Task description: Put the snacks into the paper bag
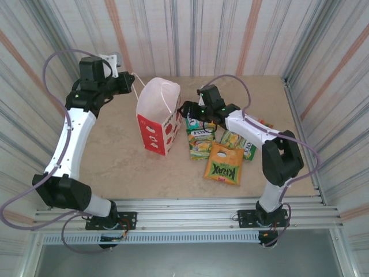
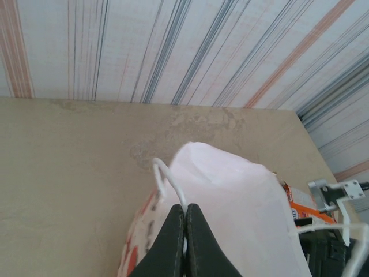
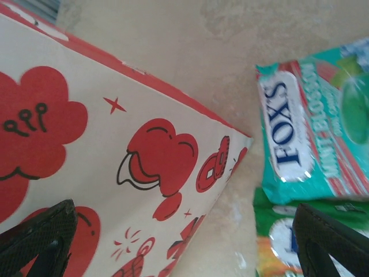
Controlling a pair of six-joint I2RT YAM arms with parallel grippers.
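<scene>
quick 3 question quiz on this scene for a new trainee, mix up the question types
1. True or false: the left gripper is shut on the white cord handle of the paper bag.
2. Where does the KRAX pouch lie? A: inside the bag. B: flat on the table, outside the bag. C: leaning on the back wall.
3. Fill in: the right gripper hangs ___ between the bag and a green FOX'S packet.
Key: 1 true; 2 B; 3 open.
</scene>
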